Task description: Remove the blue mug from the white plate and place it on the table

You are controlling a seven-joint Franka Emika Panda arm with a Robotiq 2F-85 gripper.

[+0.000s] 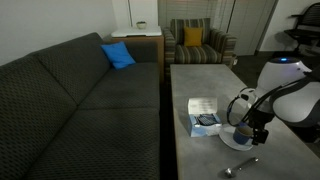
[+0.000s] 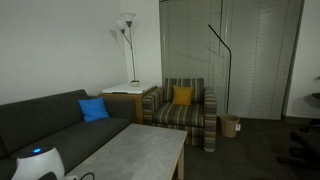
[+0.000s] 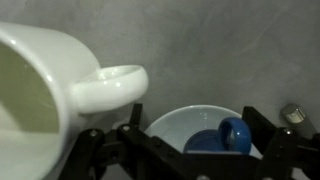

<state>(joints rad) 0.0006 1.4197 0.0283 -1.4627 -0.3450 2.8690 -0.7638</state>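
Note:
In the wrist view the blue mug (image 3: pixel 212 143) stands on the white plate (image 3: pixel 180 122), its handle (image 3: pixel 236 134) turned to the right. My gripper (image 3: pixel 196 120) is open, one finger on each side of the mug and nothing pinched between them. A black finger (image 3: pixel 259 128) stands just right of the handle. In an exterior view the gripper (image 1: pixel 246 128) hangs low over the plate (image 1: pixel 238 142) on the grey table (image 1: pixel 200 80), and the mug is visible there.
A taller white mug (image 3: pixel 45 95) with its handle stands close on the left of the plate. A white and blue box (image 1: pixel 205 118) lies beside the plate and a spoon (image 1: pixel 240 167) near the table's front. A sofa (image 1: pixel 90 90) runs along the table.

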